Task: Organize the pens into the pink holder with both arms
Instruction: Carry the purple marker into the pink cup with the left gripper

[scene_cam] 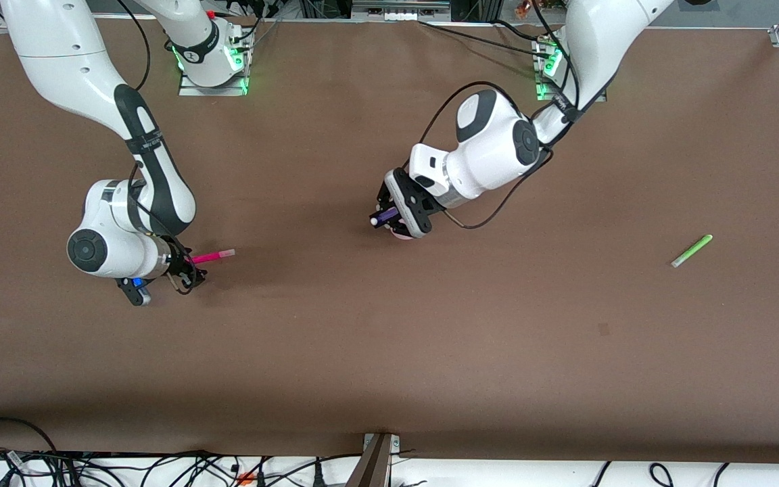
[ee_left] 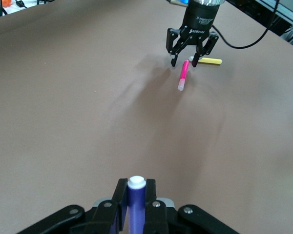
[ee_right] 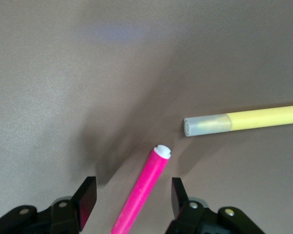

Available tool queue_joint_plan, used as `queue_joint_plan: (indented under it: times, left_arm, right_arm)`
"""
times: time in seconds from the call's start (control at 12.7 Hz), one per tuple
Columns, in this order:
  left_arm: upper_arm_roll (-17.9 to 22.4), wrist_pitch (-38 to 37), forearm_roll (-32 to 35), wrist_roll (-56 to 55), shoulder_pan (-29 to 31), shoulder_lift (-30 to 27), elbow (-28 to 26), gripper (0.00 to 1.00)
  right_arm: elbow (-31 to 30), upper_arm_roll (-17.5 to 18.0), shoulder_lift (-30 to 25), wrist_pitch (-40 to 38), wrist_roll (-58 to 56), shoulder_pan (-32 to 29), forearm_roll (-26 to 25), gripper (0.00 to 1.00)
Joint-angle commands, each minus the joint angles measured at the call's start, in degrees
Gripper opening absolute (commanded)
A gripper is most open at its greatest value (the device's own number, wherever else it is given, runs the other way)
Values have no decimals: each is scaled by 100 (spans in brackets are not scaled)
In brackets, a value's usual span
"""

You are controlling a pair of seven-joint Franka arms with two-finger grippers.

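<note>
My left gripper (scene_cam: 387,218) is shut on the dark purple pen (scene_cam: 384,218), held up over the middle of the table; the pen's pale end shows between the fingers in the left wrist view (ee_left: 136,182). A pale pink bit just under that gripper looks like the pink holder (scene_cam: 401,235), mostly hidden. My right gripper (scene_cam: 188,269) is open, low over the table, its fingers on either side of the magenta pen (scene_cam: 215,256), which lies flat (ee_right: 149,180). The yellow pen (ee_right: 249,121) lies beside it, hidden in the front view. The light green pen (scene_cam: 692,250) lies toward the left arm's end.
The brown table (scene_cam: 389,352) is bare around the pens. Cables run along the edge nearest the front camera (scene_cam: 159,467). The left wrist view shows the right gripper (ee_left: 190,48) over the magenta pen (ee_left: 183,75), with the yellow pen (ee_left: 208,61) beside it.
</note>
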Motion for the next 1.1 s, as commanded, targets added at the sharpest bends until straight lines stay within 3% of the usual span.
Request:
queue_joint_plan:
  times: [0.0,0.08,0.16,0.24,0.63,0.87,1.02]
  left_arm:
    - [-39,328,-149,433,-23,135,-103,0]
    - [-47,328,-149,539,12,127,-147,0]
    - [-47,319,-175,531,-5,100,-182,38]
    - [-126,319,-176,540,12,30,-261,99]
    - [-469,-153,-176,173,520,-339,-376,100]
    - [-504,-1180,-176,-538,803,-629,-253,100]
    - [-470,-2215,-132,-1206,1074,-1023,-157,100]
  right_arm:
    - [-251,32,-198,116,-39,-100,101,64]
    - [-269,32,-189,116,-39,-100,101,64]
    - [-295,32,-189,142,-39,-100,101,64]
    - [-356,32,-189,221,-39,-100,101,62]
    - [-392,32,-189,213,-65,-100,93,33]
    - [-366,23,-197,108,-66,-100,93,4]
    - [-339,31,-276,90,-66,-100,84,3]
